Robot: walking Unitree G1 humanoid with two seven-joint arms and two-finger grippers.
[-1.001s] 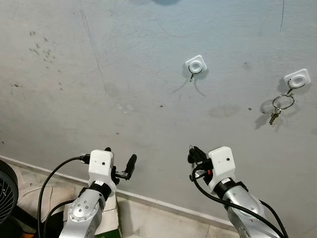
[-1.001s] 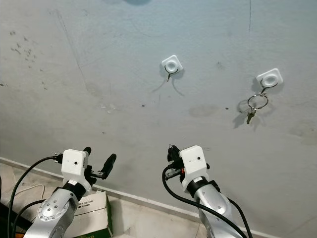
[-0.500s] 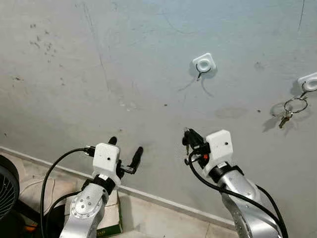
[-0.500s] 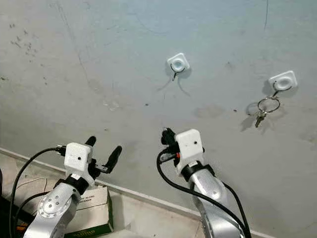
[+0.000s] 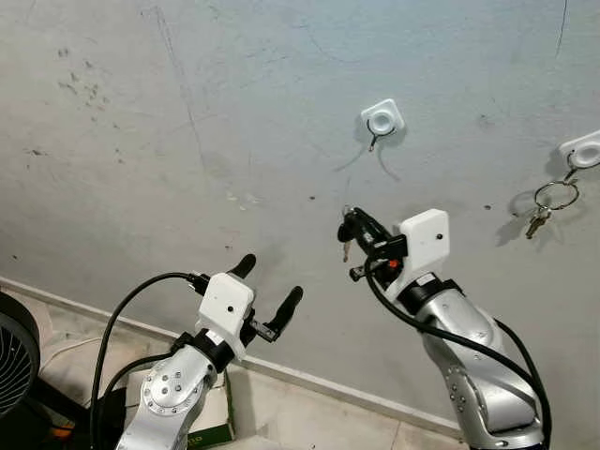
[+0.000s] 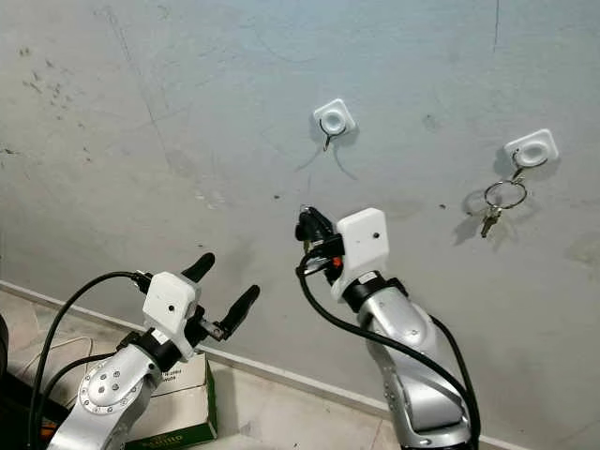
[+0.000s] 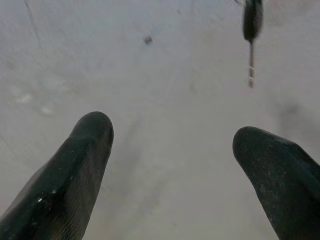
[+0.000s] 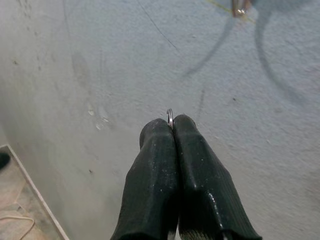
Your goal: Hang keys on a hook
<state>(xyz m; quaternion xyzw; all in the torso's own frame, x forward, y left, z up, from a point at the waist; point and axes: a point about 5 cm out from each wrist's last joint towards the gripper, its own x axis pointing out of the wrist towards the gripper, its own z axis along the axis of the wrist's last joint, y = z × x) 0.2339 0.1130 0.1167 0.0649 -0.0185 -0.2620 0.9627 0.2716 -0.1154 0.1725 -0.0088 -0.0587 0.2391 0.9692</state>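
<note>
The keys (image 5: pixel 346 236) are pinched in the right gripper (image 5: pixel 349 225) and hang against the grey wall (image 5: pixel 187 141), below and a little to the robot's left of the empty white hook (image 5: pixel 382 121). Compared with 1 second ago, the right arm has risen and reached forward: the gripper was then low near the skirting, well below the hook, and now it sits roughly halfway up toward it. The head camera has also shifted over that second, so part of the apparent change is the view moving, but the narrowing gap between gripper and hook is real. In my judgement this is the approach stage, with the ring not yet near the hook's tip.

The right gripper's 2 black fingers (image 8: pixel 165 165) are pressed together, clamped on the key ring (image 8: pixel 170 118), whose thin metal loop just peeks out at their tips in the right wrist view. The hook's lower end (image 8: pixel 239 7) shows at the far edge of that view, with its curved shadows spreading on the wall. One key blade dangles free below the gripper, also visible from the left wrist camera (image 7: pixel 251 30).

The left gripper (image 5: pixel 267 296) is held lower, near the skirting, its fingers spread wide apart and holding nothing; it has also lifted slightly.

Toward the wall's right edge, a second white hook (image 5: pixel 581 150) already carries another set of keys (image 5: pixel 551 202). A fan (image 5: pixel 14 361) and a cardboard box (image 6: pixel 183 412) sit on the floor below.
</note>
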